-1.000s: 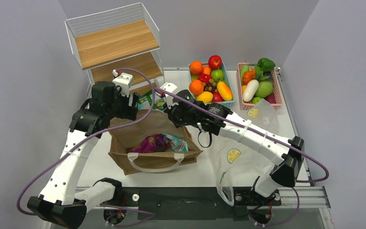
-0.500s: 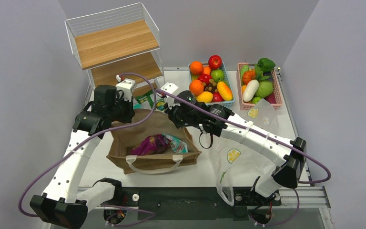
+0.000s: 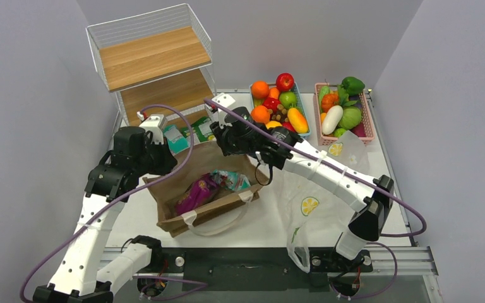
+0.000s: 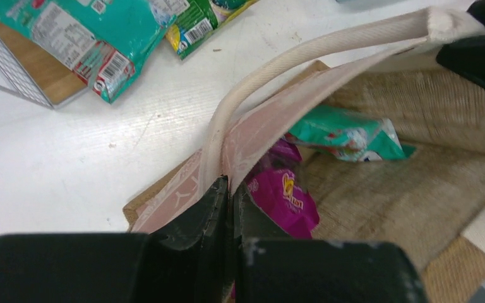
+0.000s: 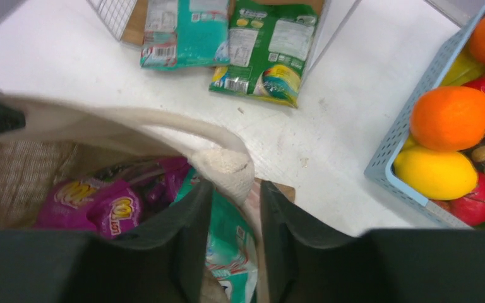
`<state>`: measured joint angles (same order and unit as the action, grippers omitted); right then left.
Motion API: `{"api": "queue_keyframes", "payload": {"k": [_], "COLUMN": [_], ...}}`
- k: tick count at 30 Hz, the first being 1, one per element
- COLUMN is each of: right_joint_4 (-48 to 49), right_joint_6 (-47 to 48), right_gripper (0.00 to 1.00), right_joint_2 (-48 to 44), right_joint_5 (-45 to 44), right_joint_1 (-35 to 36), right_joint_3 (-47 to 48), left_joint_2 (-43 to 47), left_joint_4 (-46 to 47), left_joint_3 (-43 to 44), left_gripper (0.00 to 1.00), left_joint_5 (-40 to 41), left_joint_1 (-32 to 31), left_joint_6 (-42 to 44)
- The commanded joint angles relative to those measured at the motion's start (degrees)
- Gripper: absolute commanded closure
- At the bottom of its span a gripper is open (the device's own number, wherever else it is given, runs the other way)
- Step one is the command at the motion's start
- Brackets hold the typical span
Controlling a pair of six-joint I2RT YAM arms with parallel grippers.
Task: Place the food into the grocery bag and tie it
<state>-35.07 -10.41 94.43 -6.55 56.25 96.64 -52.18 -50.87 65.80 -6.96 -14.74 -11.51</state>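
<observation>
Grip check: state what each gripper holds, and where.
Left gripper: brown bag rim, beside its handle. Right gripper: cannot tell; jaws straddle the rim.

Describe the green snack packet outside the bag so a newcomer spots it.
Start at the wire shelf at the table's far left. At its foot, just beyond the brown bag, two flat packets lie side by side. The green snack packet is the one nearer the blue fruit basket, unlike the teal packet beside it.

A brown bag [image 3: 209, 209] stands open on the counter [image 3: 262, 224], with a purple packet [image 3: 196, 192] and a teal packet [image 3: 230, 181] inside. The left hand [image 3: 159, 161] is at its left rim, the right hand [image 3: 222, 140] at its far rim. A green packet [image 3: 201, 128] lies by the shelf [image 3: 151, 57].
</observation>
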Motion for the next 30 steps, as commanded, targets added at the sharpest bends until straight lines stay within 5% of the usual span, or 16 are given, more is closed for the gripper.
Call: {"api": "queue_keyframes", "payload": {"k": [1, 3, 9, 30], "right_joint_4": [3.1, 2.9, 2.2, -10.7], "right_joint_6": [-1.2, -1.3, -0.9, -14.4], "right_gripper": [0.61, 0.48, 0.37, 0.14], "right_joint_2": [-0.1, -0.4, -1.8, -14.6], "right_joint_5": [-4.7, -5.5, -7.4, -31.0], "right_joint_1": [-0.8, -1.0, -1.7, -5.2], "right_joint_3": [6.1, 6.3, 5.9, -6.3], "left_joint_2": [-0.3, -0.5, 0.5, 1.1], "left_joint_4": [-3.4, -3.5, -1.4, -14.0], "left_joint_3": [1.5, 1.2, -1.7, 5.2], "left_gripper": [1.00, 1.00, 1.00, 1.00], "left_joint_5": [-1.6, -1.9, -2.8, 17.7], "left_joint_1": [0.4, 0.4, 0.4, 0.4], "left_joint_6": [-7.1, -8.1, -9.8, -11.4]}}
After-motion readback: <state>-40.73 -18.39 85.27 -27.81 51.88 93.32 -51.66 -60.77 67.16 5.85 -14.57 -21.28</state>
